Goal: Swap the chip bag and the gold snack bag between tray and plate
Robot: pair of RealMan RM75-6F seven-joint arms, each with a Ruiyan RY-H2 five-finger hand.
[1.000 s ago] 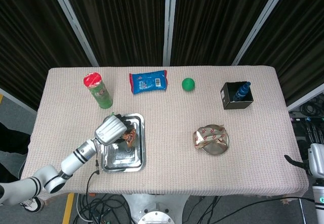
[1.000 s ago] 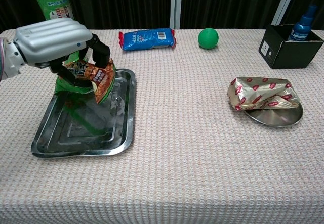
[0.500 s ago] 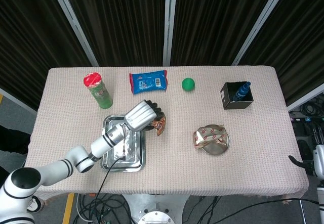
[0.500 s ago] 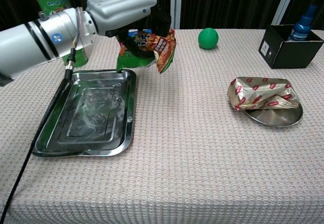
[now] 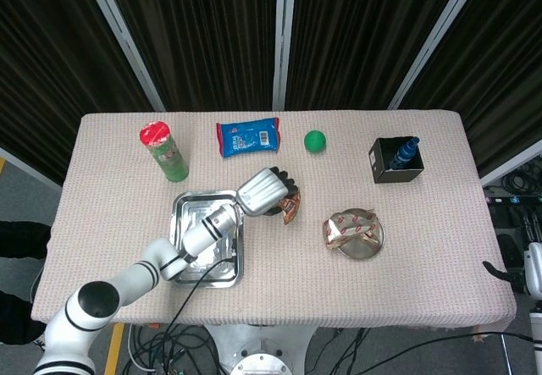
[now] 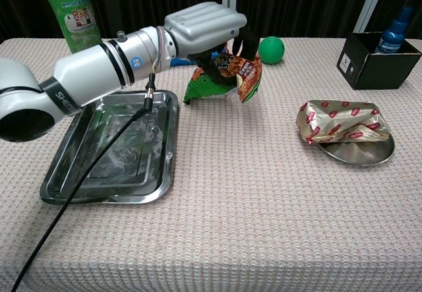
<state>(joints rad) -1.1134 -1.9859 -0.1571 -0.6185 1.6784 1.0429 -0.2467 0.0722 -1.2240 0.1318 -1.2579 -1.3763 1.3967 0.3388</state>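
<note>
Black curtains back the beige-clothed table [image 6: 264,226]. At frame centre, the left hand [image 6: 206,29] grasps the chip bag [image 6: 227,76] aloft around its middle; it looks light, crinkly, soft, likely slippery.

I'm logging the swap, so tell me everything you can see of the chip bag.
The chip bag is a crinkled foil-like packet, green with an orange-brown printed face. The left hand grips it from above, and it hangs tilted and clear of the cloth-covered table, right of the tray and left of the plate.
</note>
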